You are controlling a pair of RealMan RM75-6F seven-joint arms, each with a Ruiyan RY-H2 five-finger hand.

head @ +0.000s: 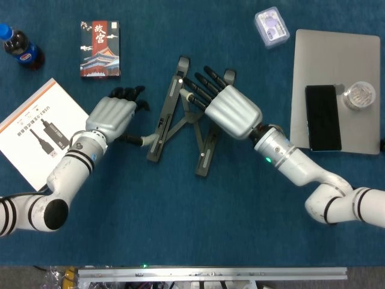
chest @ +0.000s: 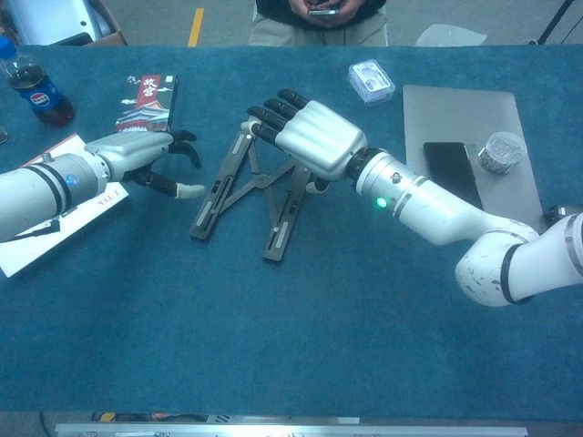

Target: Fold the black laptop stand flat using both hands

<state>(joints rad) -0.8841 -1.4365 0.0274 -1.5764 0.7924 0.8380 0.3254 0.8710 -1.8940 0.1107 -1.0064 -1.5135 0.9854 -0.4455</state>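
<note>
A black laptop stand [head: 186, 117] lies at the centre of a blue-covered bench [head: 180, 223], its two long rails roughly parallel and joined by crossing struts, the frame not yet folded flat. The right robot hand [head: 224, 103] hangs over the stand's far half, palm down, its dark fingers [head: 201, 84] spread and reaching across the space between the two rails; whether the fingertips actually touch the frame cannot be told from either view. It grips nothing. The left robot hand [head: 114, 114] sits just left of the stand, fingers loosely curled and apart, with its pale-tipped thumb [head: 143, 140] stretched toward the near end of the left rail, close to it or just touching. It, too, holds nothing.

In the chest view the left robot hand [chest: 137, 150] appears raised slightly off the bench surface, while the right robot hand [chest: 314, 137] covers the top of the stand [chest: 246, 187].

Around them: a cola bottle [head: 19, 47] at the far left corner, a dark red printed box [head: 100, 49] beside it, and a white product carton [head: 43, 131] under the left forearm. To the right, a closed grey laptop [head: 361, 60] carries a black phone [head: 323, 117] and a small clear round container [head: 359, 95]; a small clear case [head: 272, 26] lies just beyond it.
</note>
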